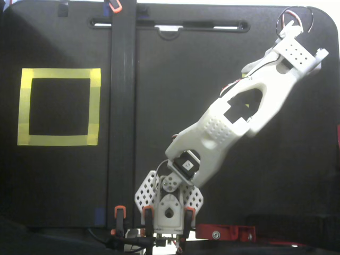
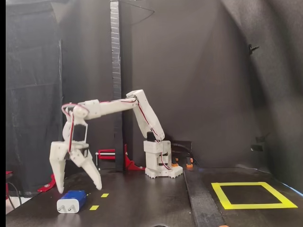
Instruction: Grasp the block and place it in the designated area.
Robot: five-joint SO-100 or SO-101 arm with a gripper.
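Gripper: white two-finger gripper (image 2: 79,190), fingers spread, poised just above block
Block: small dark blue boxy block (image 2: 72,201), on black table
Area: yellow-taped square (image 2: 252,195), well apart

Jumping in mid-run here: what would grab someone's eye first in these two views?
The white arm stands out against the all-black table and backdrop, stretched toward the left of the side-on fixed view with its gripper open, fingertips down, just above the blue block. Next is the yellow-taped designated area, empty at the far right of that view and at the left in the top-down fixed view.
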